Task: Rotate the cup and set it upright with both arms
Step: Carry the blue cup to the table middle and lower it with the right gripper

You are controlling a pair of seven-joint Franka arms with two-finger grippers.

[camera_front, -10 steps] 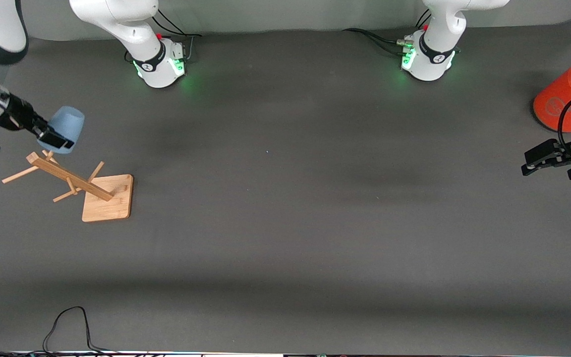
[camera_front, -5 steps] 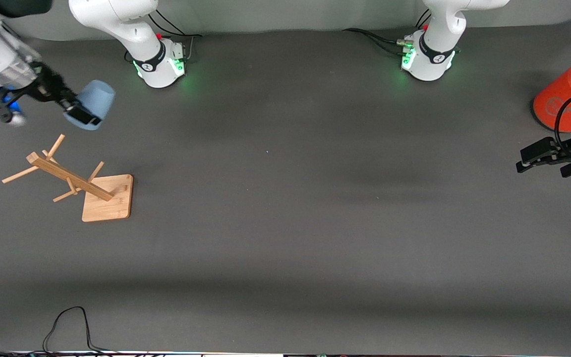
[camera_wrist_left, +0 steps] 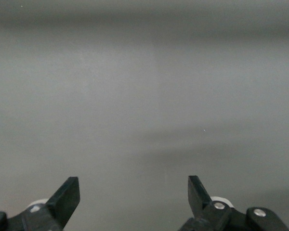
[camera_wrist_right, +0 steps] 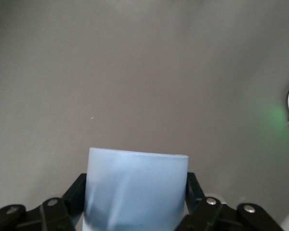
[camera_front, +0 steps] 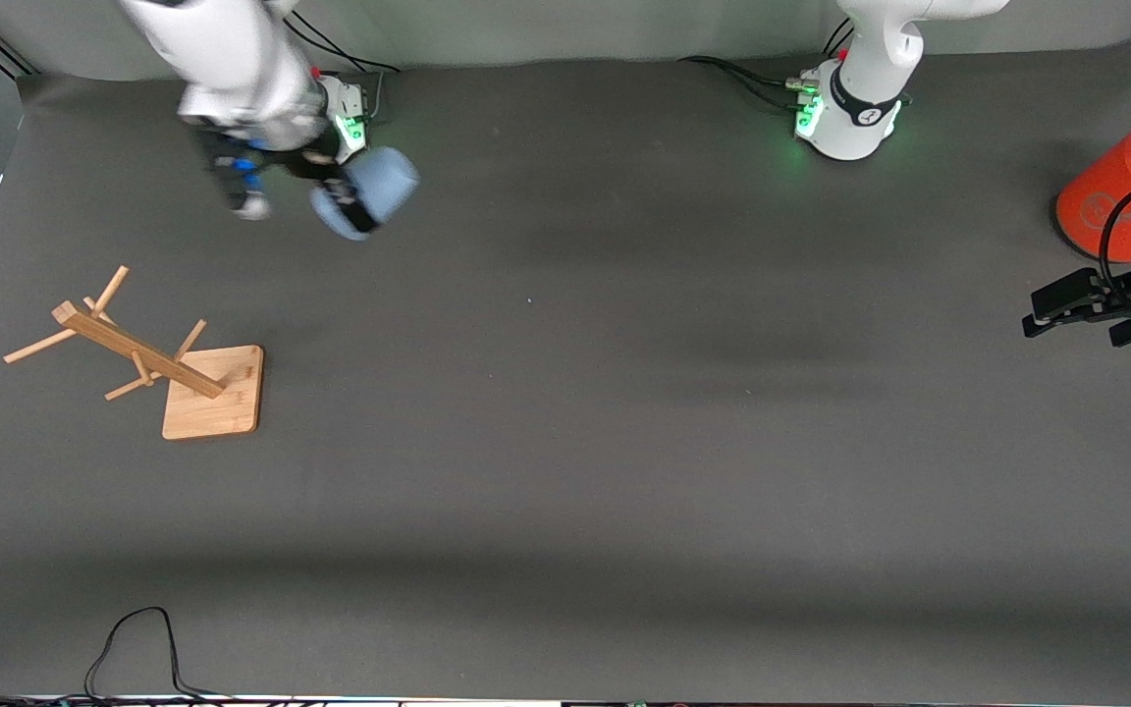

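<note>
The pale blue cup (camera_front: 377, 189) is held tilted in the air by my right gripper (camera_front: 348, 204), which is shut on it over the table close to the right arm's base. In the right wrist view the cup (camera_wrist_right: 136, 190) fills the space between the black fingers (camera_wrist_right: 77, 191). My left gripper (camera_front: 1066, 312) is open and empty, high over the table at the left arm's end, next to the orange can. In the left wrist view its gripper (camera_wrist_left: 134, 195) shows only bare grey table between the fingertips.
A wooden cup rack (camera_front: 148, 365) with pegs on a square base stands at the right arm's end. A large orange can (camera_front: 1120, 201) with a grey lid stands at the left arm's end. A black cable (camera_front: 134, 643) lies at the table's near edge.
My right gripper has carried the cup from over the wooden rack up and toward the table's middle, near the right arm's base. The left gripper has barely moved.
</note>
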